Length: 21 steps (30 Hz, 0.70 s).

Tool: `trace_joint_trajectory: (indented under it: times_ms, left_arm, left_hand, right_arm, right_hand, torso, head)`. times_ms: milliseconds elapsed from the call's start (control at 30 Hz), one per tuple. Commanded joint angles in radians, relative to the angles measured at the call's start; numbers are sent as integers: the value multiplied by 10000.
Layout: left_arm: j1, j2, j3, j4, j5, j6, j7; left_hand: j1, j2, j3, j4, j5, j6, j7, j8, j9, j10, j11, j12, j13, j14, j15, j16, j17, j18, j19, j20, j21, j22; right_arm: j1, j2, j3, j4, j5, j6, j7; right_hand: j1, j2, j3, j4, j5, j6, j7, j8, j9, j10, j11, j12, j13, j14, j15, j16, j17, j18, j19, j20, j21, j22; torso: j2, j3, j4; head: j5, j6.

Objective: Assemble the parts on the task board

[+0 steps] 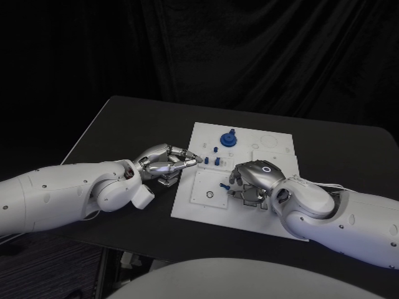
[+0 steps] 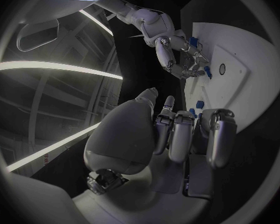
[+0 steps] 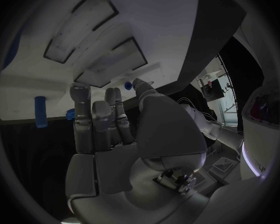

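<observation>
Blue parts: small, hard-looking pegs point(image 1: 217, 161) stand on the white task board point(image 1: 276, 163) in the middle of the table; a big round knob point(image 1: 229, 137) sits at the far side.
Right hand: we see our right hand point(image 1: 250, 182) bent over one small piece point(image 1: 224, 185); whether it pinches it, we cannot tell.
Left hand: our left hand point(image 1: 166, 164) curls at the board's edge, holding nothing we can see.
What could go wrong: we think smooth metal fingers could knock a peg over.
Table: flat, black point(image 1: 118, 118).
</observation>
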Motion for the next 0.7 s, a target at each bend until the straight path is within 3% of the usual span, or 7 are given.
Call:
trace_joint_trajectory:
  times_ms: [33, 200, 700]
  left_arm:
    - [-18, -1, 8, 20, 73, 123, 53]
    - [-20, 1, 8, 22, 73, 129, 44]
    - [-21, 11, 8, 25, 73, 156, -13]
  left_hand:
    - [108, -27, 33, -10, 30, 23, 63, 3, -16, 1115, -9, -43, 2606, 1040, 28, 27, 2634, 178, -32, 51, -59, 2177]
    - [108, -27, 33, -10, 30, 23, 63, 3, -16, 1115, -9, -43, 2606, 1040, 28, 27, 2634, 178, -32, 51, -59, 2177]
    - [100, -31, 34, -3, 31, 19, 66, -1, -30, 1115, -6, -43, 2606, 1040, 31, 27, 2634, 183, -48, 52, -73, 2171]
  right_arm:
    - [-34, -21, 5, 66, -148, -265, -177]
    - [-45, -12, 5, 83, -137, -252, -126]
    - [-78, 201, 6, -143, 91, -76, 135]
  right_hand:
    - [5, 85, 56, -21, 155, -94, -14, 78, 11, -108, -1, 41, 16, -57, -5, 10, -13, -110, -63, -10, -20, 604]
    - [25, 89, 86, -31, 259, -114, -16, 98, 9, -114, -3, 42, 14, -66, -5, 7, -32, -108, -70, -10, -29, 601]
    - [172, 74, 606, -56, 1114, -171, 25, -39, -252, -155, 40, -297, -215, -128, 28, 3, -119, -102, -110, 22, -60, 593]
  torso:
    - [15, 1, 2]
    - [9, -4, 7]
    - [7, -4, -6]
  head:
    - [-25, -1]
    - [-33, -1]
    - [-33, -1]
